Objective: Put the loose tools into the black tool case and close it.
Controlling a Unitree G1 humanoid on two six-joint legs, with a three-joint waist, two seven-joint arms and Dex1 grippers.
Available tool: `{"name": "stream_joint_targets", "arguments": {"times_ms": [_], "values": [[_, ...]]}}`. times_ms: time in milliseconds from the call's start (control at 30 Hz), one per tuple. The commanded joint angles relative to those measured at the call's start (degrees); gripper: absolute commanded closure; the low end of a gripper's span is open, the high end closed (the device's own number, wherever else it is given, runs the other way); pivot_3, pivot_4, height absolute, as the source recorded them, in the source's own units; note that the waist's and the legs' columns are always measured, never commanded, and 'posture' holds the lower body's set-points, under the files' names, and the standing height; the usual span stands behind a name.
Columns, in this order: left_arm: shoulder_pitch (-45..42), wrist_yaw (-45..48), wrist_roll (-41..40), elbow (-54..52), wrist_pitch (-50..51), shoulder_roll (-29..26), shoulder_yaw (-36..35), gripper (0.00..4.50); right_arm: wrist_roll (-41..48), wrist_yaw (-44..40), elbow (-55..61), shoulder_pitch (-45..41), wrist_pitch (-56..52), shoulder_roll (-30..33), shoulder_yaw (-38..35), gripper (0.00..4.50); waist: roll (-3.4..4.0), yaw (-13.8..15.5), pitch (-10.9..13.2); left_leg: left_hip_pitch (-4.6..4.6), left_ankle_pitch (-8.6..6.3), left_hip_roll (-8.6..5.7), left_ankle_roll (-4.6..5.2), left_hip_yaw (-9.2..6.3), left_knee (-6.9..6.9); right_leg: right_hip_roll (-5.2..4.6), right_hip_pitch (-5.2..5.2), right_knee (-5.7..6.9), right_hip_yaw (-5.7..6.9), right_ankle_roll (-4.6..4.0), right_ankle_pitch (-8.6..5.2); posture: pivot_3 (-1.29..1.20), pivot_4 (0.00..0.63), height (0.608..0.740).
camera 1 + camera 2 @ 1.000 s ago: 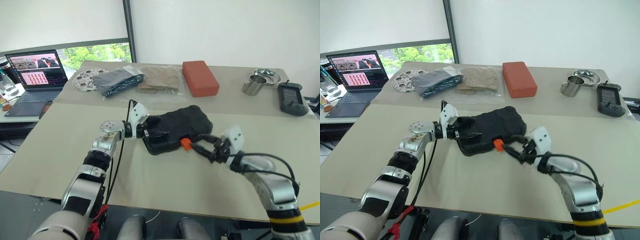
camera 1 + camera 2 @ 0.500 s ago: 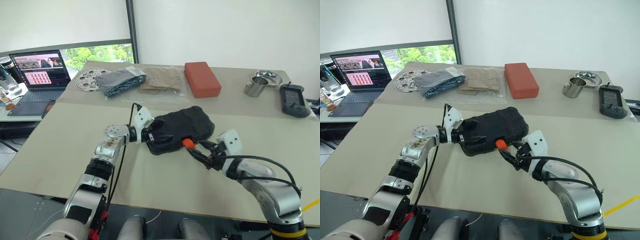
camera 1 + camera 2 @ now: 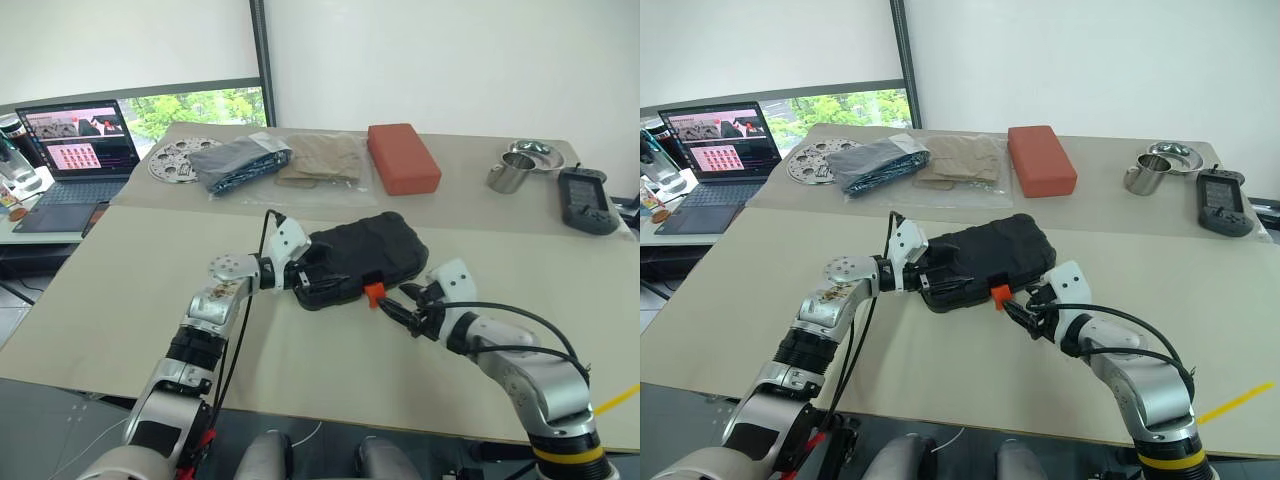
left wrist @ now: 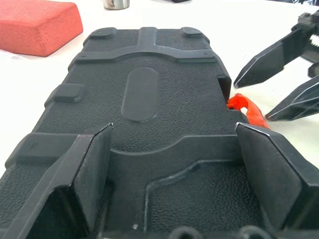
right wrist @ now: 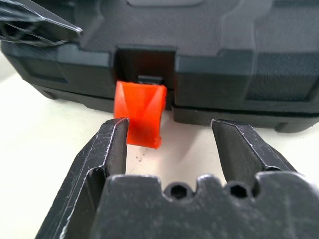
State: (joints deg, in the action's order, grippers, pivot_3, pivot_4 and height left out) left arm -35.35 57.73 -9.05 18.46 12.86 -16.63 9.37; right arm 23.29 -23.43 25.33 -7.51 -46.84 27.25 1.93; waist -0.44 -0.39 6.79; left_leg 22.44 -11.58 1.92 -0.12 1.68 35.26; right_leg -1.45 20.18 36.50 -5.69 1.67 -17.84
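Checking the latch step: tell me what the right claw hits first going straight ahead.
Probably the orange latch on the black tool case; the open right claw points at it, one finger apparently touching.

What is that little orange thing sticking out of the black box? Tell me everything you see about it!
The orange latch is a small, bright plastic flap hinged in a notch on the front edge of the black tool case. It hangs open, tilted outward and down toward the table, not snapped up. The case lid is down. The right end effector sits in front of it, jaws open, one finger right beside the latch; whether they touch is unclear.
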Motion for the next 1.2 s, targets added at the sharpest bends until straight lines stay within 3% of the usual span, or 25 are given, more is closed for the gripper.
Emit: {"name": "stream_joint_targets", "arguments": {"times_ms": [33, 267, 567, 967, 1200], "values": [[1.71, 0.19, 0.79, 0.02, 1.85, -0.24, 2.19, 0.33, -0.88, 0.19, 0.39, -1.49, 0.75, -0.14, 0.02, 1.39, 0.00, -0.08, 0.00, 0.01, 0.00, -0.01, 0.00, 0.00, 0.00, 0.00, 0.00, 0.00, 0.00, 0.00, 0.00, 0.00, 0.150, 0.740], [2.39, 0.13, 0.51, -0.55, 2.14, -0.80, 1.92, 0.33, 0.34, 0.97, 4.05, -1.53, -3.43, -0.19, -0.26, 1.39, 0.00, -0.40, 0.00, 0.01, 0.00, 0.01, 0.00, -0.05, -0.01, 0.00, 0.00, -0.01, 0.00, 0.00, 0.00, 0.00, 0.150, 0.740], [1.80, -0.04, 0.45, 0.47, 1.79, -0.16, 2.13, 0.33, -3.02, 9.49, 9.69, -2.44, -11.21, -4.28, 4.31, 1.39, 0.01, -0.40, -0.01, 0.01, 0.00, 0.01, 0.00, -0.18, -0.04, -0.01, 0.02, -0.02, -0.01, 0.02, -0.01, 0.00, 0.150, 0.740], [1.35, 0.19, 0.49, 0.95, 1.97, -0.14, 2.31, 0.33, -8.09, 14.76, 10.99, -2.80, -12.08, -7.49, 7.53, 1.39, 0.02, -0.40, -0.02, 0.06, 0.00, 0.01, 0.00, -0.19, -0.05, -0.01, 0.00, -0.22, -0.01, 0.06, -0.04, 0.00, 0.150, 0.740], [0.77, 0.48, 0.54, 2.00, 1.60, 0.09, 2.35, 0.26, -9.44, 14.87, 11.81, -3.03, -11.95, -7.88, 7.89, 3.34, 0.03, -0.38, -0.02, 0.07, 0.00, 0.01, 0.00, -0.19, -0.05, -0.01, -0.01, -0.26, 0.00, 0.10, -0.06, 0.00, 0.150, 0.740]]}}
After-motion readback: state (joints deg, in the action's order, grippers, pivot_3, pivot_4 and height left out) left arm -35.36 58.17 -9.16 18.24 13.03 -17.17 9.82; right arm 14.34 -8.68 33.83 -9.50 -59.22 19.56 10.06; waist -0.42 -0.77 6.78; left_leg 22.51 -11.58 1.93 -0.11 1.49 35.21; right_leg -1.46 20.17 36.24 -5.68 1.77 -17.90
